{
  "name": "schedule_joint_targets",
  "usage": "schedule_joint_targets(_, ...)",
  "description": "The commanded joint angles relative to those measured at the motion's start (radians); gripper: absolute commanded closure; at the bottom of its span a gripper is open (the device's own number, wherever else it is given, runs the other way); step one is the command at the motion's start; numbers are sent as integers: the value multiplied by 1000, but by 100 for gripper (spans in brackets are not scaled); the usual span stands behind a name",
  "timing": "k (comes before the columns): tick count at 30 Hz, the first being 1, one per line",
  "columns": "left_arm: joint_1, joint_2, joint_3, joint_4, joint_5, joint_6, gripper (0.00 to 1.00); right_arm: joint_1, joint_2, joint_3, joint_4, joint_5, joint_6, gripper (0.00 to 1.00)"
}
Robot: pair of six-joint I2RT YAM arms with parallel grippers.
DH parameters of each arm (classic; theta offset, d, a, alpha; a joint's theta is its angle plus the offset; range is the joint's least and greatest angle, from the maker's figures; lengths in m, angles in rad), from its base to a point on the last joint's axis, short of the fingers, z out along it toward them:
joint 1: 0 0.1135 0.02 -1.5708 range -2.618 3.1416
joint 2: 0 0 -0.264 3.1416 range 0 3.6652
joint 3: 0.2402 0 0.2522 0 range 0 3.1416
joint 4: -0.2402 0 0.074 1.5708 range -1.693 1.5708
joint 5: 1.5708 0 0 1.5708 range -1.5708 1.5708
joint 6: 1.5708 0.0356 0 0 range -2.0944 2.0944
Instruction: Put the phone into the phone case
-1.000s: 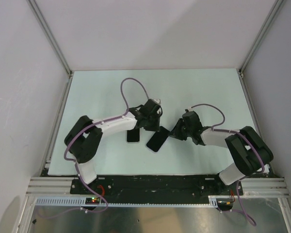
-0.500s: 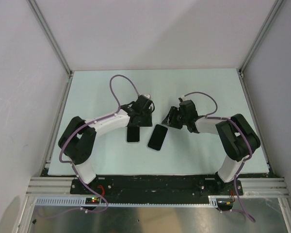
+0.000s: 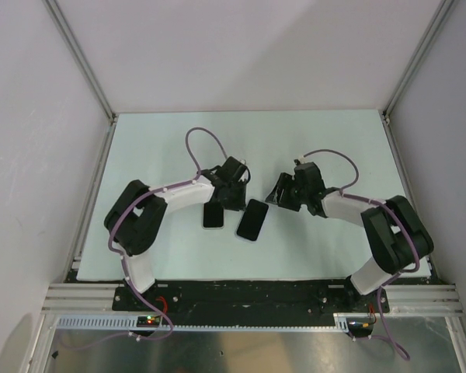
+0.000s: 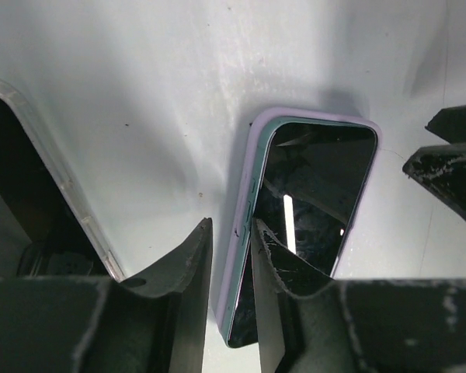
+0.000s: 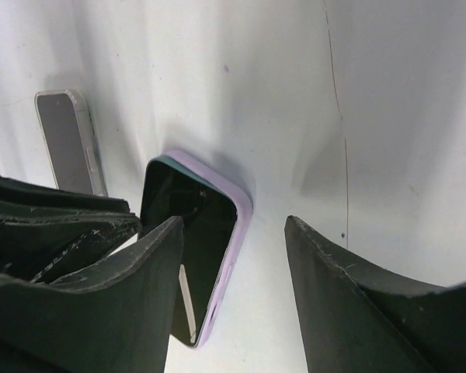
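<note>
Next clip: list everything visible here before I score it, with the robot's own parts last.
phone: one, black screen with lavender edge, flat on the table near its middle, screen up.
second phone: one, clear rim, flat on the table on the left arm's side of the phone, not touching it.
table: one, pale green, between white walls.
cables: two, purple, one looped over each arm.
arms: two, white and black, both reaching toward the phone.
left pincer: one, black, fingers nearly together at the phone's long edge.
right pincer: one, black, wide open over the phone's end.
</note>
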Motion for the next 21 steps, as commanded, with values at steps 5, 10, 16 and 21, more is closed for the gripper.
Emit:
schedule_joint_targets(5,-4,19,36,53,110,6,74,30,-68,-58,9,16,68,39)
schedule_joint_targets(10,-21,31,27,70,106,-31,81,26,-28,-61,68,-18,96,39)
schedule_joint_targets(16,-43,30,-2,96,86,-81,88,22,31,-41,119,-50,108,41)
schedule_joint_targets(21,-66,25,-10,113,65,-134,95,22,83,-2,135,-74,114,41)
